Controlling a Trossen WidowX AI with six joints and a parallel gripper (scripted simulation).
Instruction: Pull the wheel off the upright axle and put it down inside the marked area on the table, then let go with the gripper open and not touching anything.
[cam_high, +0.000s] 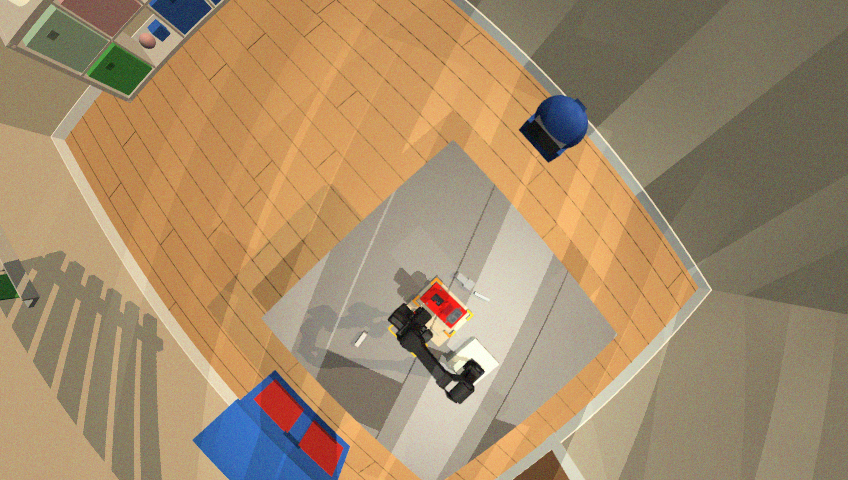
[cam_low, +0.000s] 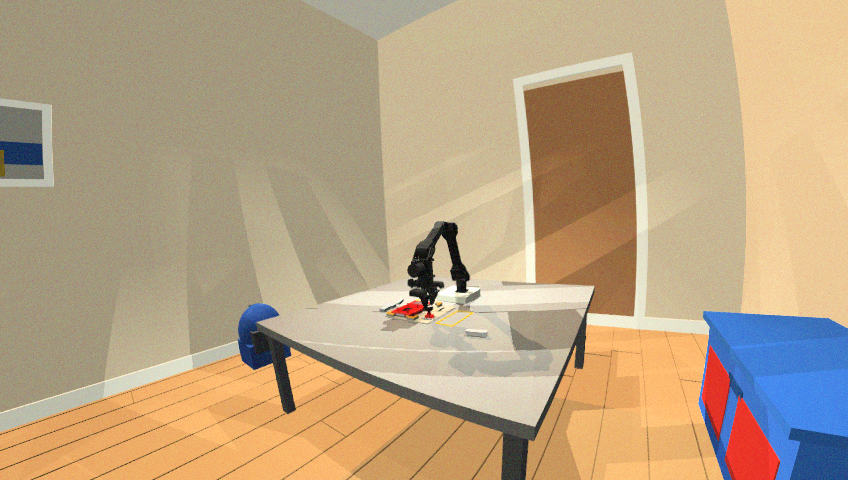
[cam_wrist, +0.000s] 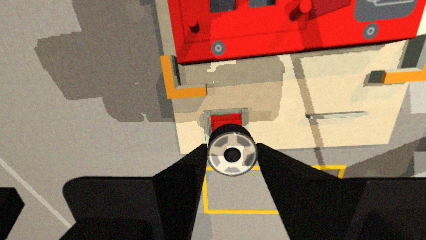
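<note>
My gripper (cam_wrist: 231, 148) (cam_low: 428, 308) is shut on the wheel (cam_wrist: 232, 168), a black tyre with a pale spoked rim, held level between the fingertips. The wheel is over the small red axle base (cam_wrist: 226, 120) (cam_low: 429, 317), which shows just behind it in the wrist view. The upright axle is hidden; the hub centre looks dark, and I cannot tell whether any of the axle is still inside it. The marked area, a yellow outline (cam_wrist: 240, 212) on the table, lies beside the base board, partly behind the fingers in the wrist view.
A red panel (cam_wrist: 250, 40) (cam_high: 436, 300) with pegs lies on the cream board (cam_wrist: 350, 132) beyond the wheel. Orange corner brackets (cam_wrist: 186, 92) stand at it. A thin grey bar (cam_wrist: 337, 115) lies on the board. A small white block (cam_high: 360, 339) (cam_low: 476, 333) lies on the table past the marked area.
</note>
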